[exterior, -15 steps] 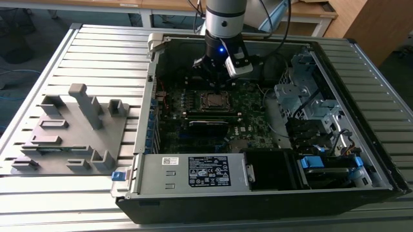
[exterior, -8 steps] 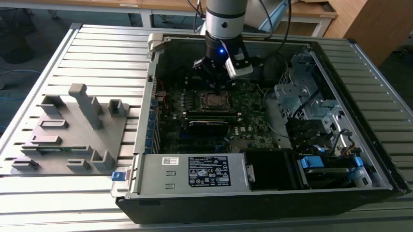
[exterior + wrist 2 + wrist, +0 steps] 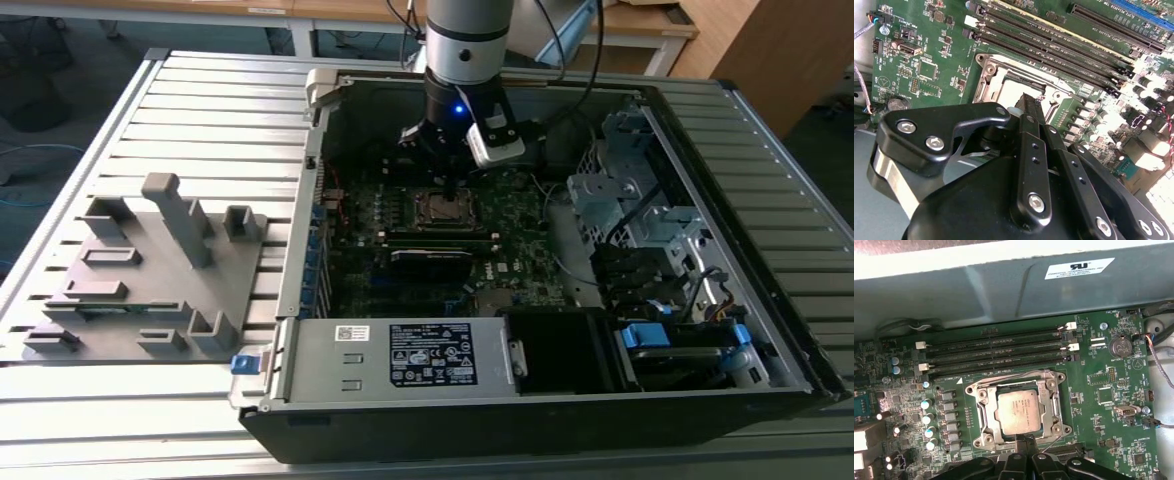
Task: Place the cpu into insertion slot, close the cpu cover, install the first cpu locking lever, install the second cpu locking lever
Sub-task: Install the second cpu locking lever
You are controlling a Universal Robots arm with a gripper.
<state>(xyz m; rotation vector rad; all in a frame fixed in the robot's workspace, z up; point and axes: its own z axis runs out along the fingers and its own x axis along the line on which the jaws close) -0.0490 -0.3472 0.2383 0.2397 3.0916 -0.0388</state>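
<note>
The cpu [image 3: 1019, 411], a dull silver square, lies flat in the insertion slot [image 3: 1051, 381] on the green board. The silvery cpu cover [image 3: 985, 412] lies down around it, framing the chip through its window. My gripper [image 3: 1027, 441] hovers at the socket's edge, its black fingers pressed together with nothing visible between them. A thin wire lever [image 3: 1053, 442] runs beside the fingertips. In the second wrist view the gripper [image 3: 1029, 102] overlaps the brightly lit cpu [image 3: 1013, 92] and cover [image 3: 990, 75]. In the exterior view the gripper [image 3: 445, 178] hangs just above the slot [image 3: 446, 207].
Long black memory slots [image 3: 999, 352] run beside the socket, with the grey case wall [image 3: 1004, 285] beyond. Capacitors [image 3: 929, 415] and a coin battery [image 3: 1120, 346] flank it. The exterior view shows a drive cage [image 3: 627, 190], a power supply [image 3: 400, 355] and a grey fixture [image 3: 147, 270] outside the case.
</note>
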